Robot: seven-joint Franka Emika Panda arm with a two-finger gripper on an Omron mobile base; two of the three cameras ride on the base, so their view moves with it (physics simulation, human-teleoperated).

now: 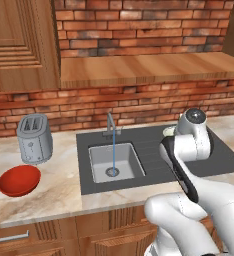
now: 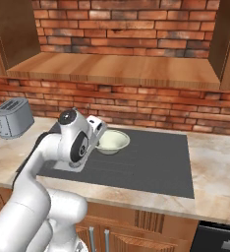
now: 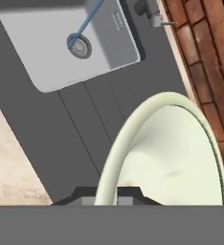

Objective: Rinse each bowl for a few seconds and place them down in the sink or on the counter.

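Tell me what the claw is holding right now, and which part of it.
The claw is shut on the pale green bowl, pinching its rim at the near edge, one fingertip on each side of the wall, over the sink drainboard.

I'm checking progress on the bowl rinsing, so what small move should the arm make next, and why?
Probably lift the cream-green bowl off the drainboard and carry it toward the running water stream. The tool looks shut on the bowl's rim, the bowl is still beside the basin rather than under the faucet, and the red bowl waits on the counter.
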